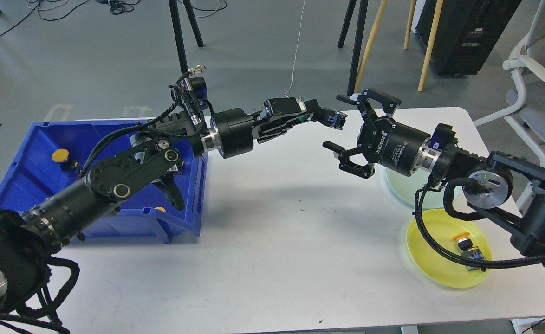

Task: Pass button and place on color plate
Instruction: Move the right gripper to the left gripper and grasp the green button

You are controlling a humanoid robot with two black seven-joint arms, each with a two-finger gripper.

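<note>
My left gripper (pixel 322 116) reaches out to the right above the back of the white table (pixel 272 260). It is shut on a button (pixel 336 120) with a green cap and a dark body that sticks out past the fingertips. My right gripper (pixel 335 121) comes in from the right and is open, with one finger above and one below the button's free end; I cannot tell if they touch. A pale green plate (pixel 402 185) lies partly hidden under my right arm. A yellow plate (pixel 432 264) nearer me holds a yellow-capped button (pixel 468 248).
A blue bin (pixel 22 185) stands at the table's left with a yellow button (pixel 61 156) in it and another (pixel 160 209) at its front wall. My right arm's cable (pixel 439 250) hangs over the yellow plate. Tripod legs and a chair stand behind the table.
</note>
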